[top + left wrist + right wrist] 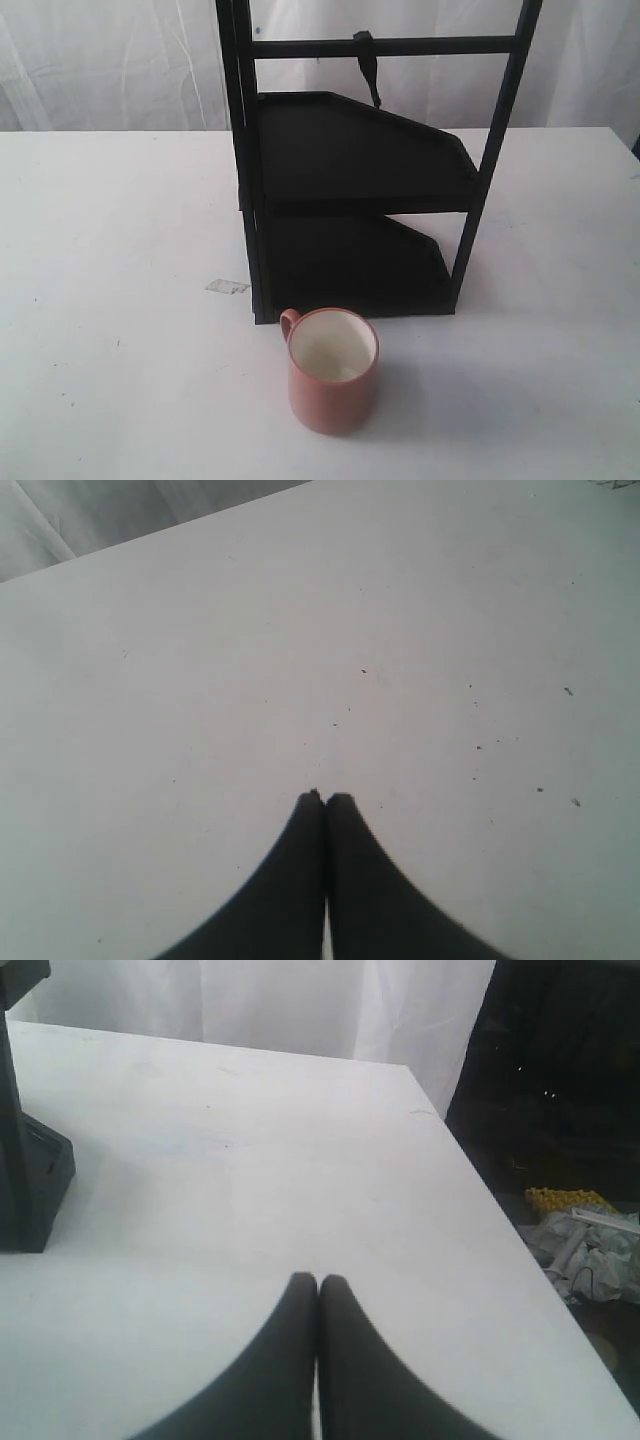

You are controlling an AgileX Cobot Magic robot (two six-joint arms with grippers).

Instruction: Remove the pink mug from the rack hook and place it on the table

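Observation:
The pink mug (pixel 332 372) stands upright on the white table (pixel 110 300), just in front of the black rack (pixel 350 200), its thin handle turned to the left and its cream inside showing. The rack hook (pixel 366 62) hangs empty from the top crossbar. Neither arm appears in the exterior view. My left gripper (pixel 325 798) is shut over bare speckled table with nothing between its fingers. My right gripper (pixel 319 1280) is likewise shut and empty above the table; the rack's base (pixel 30 1175) shows off to one side of it.
A small pale scrap (pixel 226 287) lies on the table left of the rack's foot. White curtain (pixel 110 60) hangs behind the table. In the right wrist view the table edge (pixel 500 1210) drops off to a dark floor with clutter (pixel 585 1235).

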